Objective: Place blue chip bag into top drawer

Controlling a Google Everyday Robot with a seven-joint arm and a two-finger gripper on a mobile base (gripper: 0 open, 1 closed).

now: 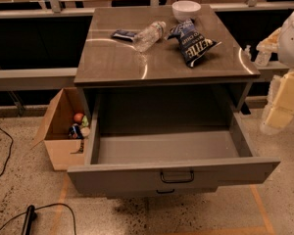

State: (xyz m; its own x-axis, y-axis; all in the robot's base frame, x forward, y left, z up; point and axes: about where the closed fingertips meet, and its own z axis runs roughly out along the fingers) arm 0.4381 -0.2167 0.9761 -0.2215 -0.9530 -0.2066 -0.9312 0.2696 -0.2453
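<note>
The blue chip bag (192, 43), crumpled navy foil with white lettering, lies on the right half of the cabinet top (117, 62). The top drawer (171, 148) is pulled out wide below it and its grey inside holds nothing, with a dark bail handle (177, 176) on its front. My gripper (275, 119) hangs at the right edge of the view, by the cabinet top's right end and above the level of the cabinet top, well apart from the bag. It holds nothing that I can see.
A clear water bottle (149, 35) lies left of the bag, with a small flat dark blue packet (124, 34) beyond it and a white bowl (186, 10) behind. An open cardboard box (63, 131) with small items stands on the floor left of the drawer. A black cable (5, 146) runs over the floor at left.
</note>
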